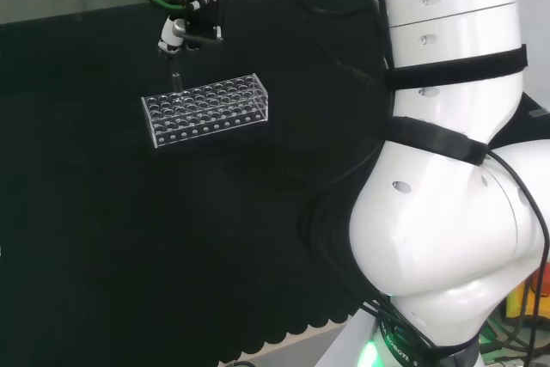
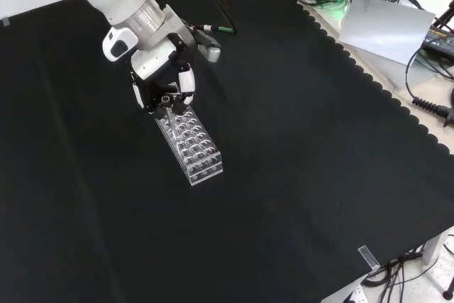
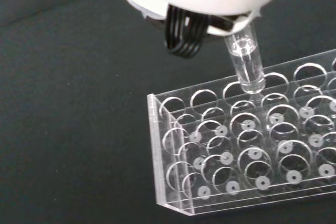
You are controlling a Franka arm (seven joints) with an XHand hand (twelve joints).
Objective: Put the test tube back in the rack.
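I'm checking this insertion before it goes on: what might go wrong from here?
The test tube hangs with its tip at the rim of a hole in the rack, so it may catch the edge instead of dropping in. The hand works at the rack's end; a push there might shift or tip it.

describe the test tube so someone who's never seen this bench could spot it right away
Find the clear rack of round holes, alone on the black cloth. At its end nearer the arm, the hand hangs over it. The test tube is the clear cylinder pinched in that hand, its bottom tip just at the rack's holes.
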